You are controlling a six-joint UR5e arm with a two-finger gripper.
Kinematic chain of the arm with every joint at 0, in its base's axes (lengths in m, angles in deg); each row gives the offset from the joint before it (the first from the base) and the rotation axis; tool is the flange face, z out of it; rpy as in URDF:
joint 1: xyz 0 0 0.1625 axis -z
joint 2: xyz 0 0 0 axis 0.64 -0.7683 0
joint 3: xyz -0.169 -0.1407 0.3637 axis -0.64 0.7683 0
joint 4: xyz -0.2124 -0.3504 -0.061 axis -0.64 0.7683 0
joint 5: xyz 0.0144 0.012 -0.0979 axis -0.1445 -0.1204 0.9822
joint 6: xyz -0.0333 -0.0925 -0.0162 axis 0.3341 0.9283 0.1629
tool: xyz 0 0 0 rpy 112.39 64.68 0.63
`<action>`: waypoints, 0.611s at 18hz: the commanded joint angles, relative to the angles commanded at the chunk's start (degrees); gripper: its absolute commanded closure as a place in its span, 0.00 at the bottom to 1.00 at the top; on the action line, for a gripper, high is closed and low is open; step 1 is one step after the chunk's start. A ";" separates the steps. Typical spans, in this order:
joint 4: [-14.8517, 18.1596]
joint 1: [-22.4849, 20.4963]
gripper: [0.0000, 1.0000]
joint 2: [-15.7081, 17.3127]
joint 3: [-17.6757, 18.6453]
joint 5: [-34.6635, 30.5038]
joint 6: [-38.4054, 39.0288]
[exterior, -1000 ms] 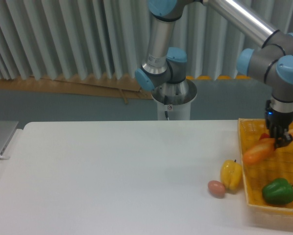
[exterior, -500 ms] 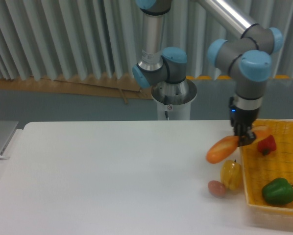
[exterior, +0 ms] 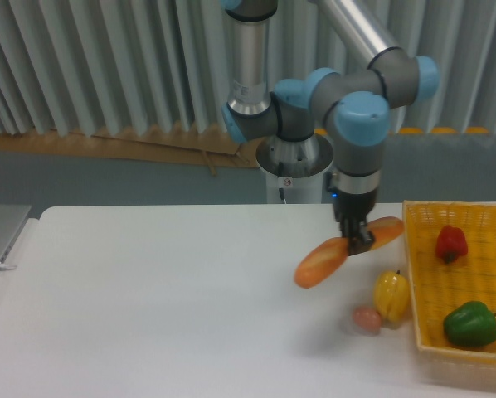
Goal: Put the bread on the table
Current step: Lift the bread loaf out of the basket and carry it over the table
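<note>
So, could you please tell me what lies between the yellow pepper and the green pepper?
In the camera view, only the yellow basket's near-left wall lies between them: the yellow pepper stands on the table outside it, the green pepper inside.

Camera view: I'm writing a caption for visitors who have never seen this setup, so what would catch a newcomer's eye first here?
First, the bread, an orange baguette held tilted above the white table, clamped near its middle by the gripper of the grey and blue arm. Next, the yellow basket at the right edge, holding a red pepper and a green pepper. Just outside it sit a yellow pepper and a small egg.
</note>
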 joint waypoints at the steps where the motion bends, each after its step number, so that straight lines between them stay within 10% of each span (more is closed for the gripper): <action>1: -0.26 1.58 0.64 -0.17 0.00 -0.17 1.50; 11: -3.59 10.99 0.64 -3.86 -0.26 -1.83 16.00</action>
